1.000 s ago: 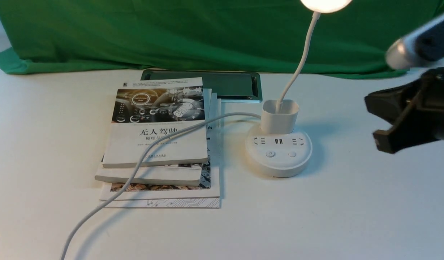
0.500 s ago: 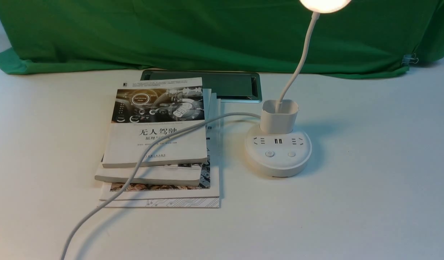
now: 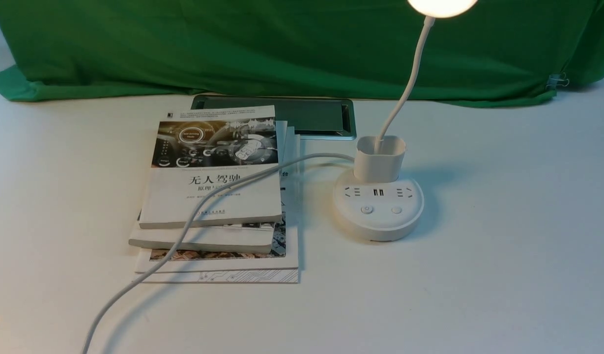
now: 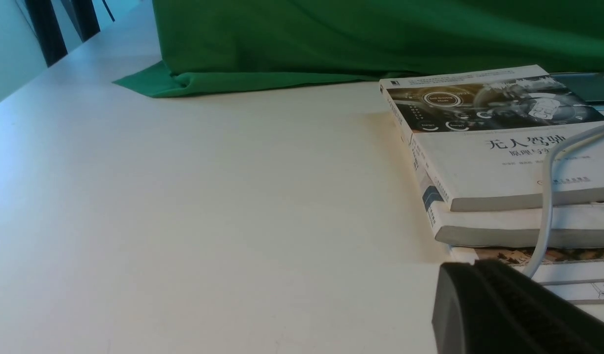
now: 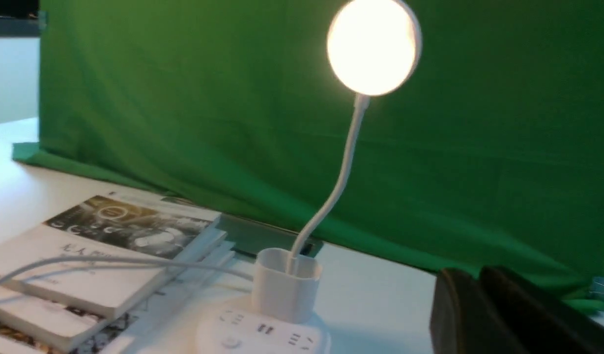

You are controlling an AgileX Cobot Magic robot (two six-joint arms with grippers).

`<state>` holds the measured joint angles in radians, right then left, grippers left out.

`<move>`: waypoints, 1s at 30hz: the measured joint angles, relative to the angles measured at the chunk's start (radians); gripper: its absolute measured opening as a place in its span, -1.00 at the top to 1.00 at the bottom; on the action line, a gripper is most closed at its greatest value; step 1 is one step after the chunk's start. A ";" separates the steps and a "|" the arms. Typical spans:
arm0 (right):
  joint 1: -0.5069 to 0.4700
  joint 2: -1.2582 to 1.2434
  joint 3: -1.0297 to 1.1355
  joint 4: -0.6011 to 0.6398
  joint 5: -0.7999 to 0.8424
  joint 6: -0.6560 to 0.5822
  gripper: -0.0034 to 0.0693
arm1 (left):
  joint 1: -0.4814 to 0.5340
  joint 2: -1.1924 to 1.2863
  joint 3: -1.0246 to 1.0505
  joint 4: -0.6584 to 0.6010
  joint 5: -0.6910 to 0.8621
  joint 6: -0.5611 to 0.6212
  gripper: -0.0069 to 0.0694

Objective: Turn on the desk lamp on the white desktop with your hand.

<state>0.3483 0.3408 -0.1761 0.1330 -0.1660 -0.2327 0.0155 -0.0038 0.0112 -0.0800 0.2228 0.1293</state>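
lamp (image 5: pixel 282 290) lit, neck upright | sits fwd-left of R pincer (image 5: pixel 483 305), R arm nearer | opening: can't tell, no load seen

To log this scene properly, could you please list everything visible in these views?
desk lamp: one, white, head lit, on the desktop right of the books
power cord: one, white, from the lamp's base across the books to the near edge
books: one stack, at least three, white and dark covers, centre-left
recessed panel: one, grey, in the desktop behind the books
cloth: one, green, along the back
small clip: one, silvery, at the cloth's right end
white desktop: one, under everything
left gripper: one, black, fingers together, close to the stack
right gripper: one, black, opening can't be told, apart from the lamp
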 joint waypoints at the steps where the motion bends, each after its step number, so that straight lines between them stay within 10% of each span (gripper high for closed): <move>1: 0.000 0.000 0.000 0.000 0.000 0.001 0.61 | 0.000 0.000 0.000 0.000 0.000 0.000 0.76; 10: -0.398 -0.223 0.182 -0.115 0.129 0.233 0.53 | 0.000 0.000 0.000 0.000 0.000 0.000 0.76; 30: -0.389 -0.338 0.187 -0.169 0.378 0.342 0.38 | 0.000 0.000 0.000 0.000 0.000 0.000 0.76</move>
<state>-0.0403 0.0028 0.0105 -0.0358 0.2121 0.1094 0.0155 -0.0038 0.0112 -0.0800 0.2228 0.1293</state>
